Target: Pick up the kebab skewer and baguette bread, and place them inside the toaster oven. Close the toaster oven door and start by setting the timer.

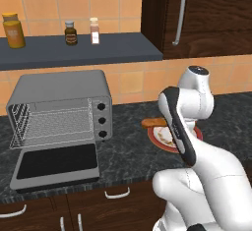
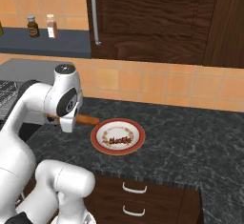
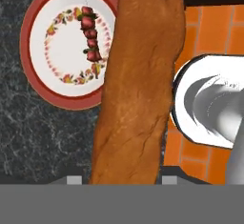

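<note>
The baguette bread [image 3: 138, 80] is lifted above the counter with my gripper [image 3: 121, 180] shut on its near end; the fingertips show on either side of the loaf. From the base views the loaf [image 1: 152, 123] [image 2: 86, 120] pokes out from behind my arm, just left of the plate. The kebab skewer [image 3: 90, 35] [image 2: 119, 140] lies on the red-rimmed plate [image 3: 28, 75] [image 2: 101, 144]. At the left stands the toaster oven [image 1: 59, 90], its door [image 1: 56, 163] folded down flat and the wire rack bare.
Three black knobs [image 1: 102, 120] run down the oven's right side. A dark shelf [image 1: 78, 50] above carries jars and bottles. A dark wood cabinet [image 2: 152, 18] hangs over the plate. Drawer fronts sit below the counter edge [image 1: 118, 178].
</note>
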